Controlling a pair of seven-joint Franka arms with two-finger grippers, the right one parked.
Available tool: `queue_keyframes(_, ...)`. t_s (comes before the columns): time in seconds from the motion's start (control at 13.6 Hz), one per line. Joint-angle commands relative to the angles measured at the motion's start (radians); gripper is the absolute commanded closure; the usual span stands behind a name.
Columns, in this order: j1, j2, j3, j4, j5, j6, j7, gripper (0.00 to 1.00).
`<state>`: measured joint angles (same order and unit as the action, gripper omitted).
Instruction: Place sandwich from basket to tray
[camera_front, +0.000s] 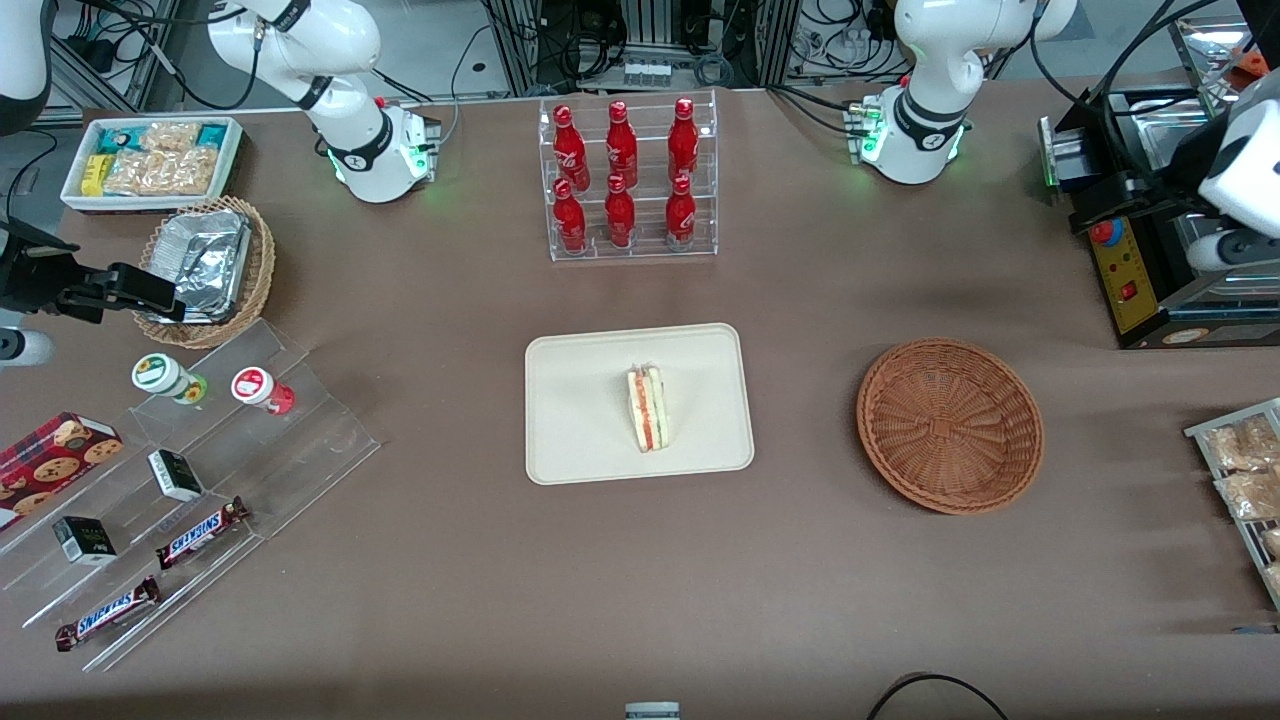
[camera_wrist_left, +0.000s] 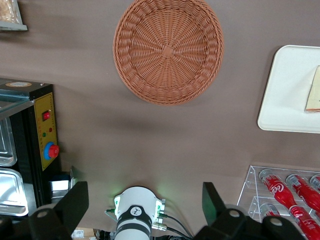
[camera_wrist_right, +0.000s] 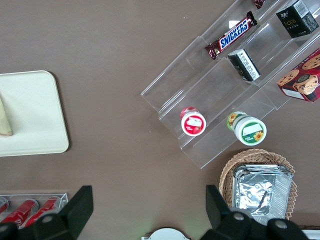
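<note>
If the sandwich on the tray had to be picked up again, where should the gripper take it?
Probably from straight above, fingers closing across the two flat bread faces of the sandwich. It stands on edge on the tray, filling edge up, so the faces are its widest parallel surfaces. The gripper is open, high above the table, away from the basket.

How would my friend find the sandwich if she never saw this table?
Find the flat cream-beige rectangular tray in the table's middle, nearer the camera than the rack of red bottles. The small triangular sandwich with red, orange and green layers lies on it, alone. The open gripper hangs high above the table, far from it.
</note>
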<state>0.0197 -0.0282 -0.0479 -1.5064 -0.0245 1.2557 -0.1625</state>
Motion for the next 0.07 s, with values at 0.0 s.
queue_keyframes(0.0, 0.009, -0.018, -0.003, -0.043, 0.009, 0.008, 0.023, 0.0)
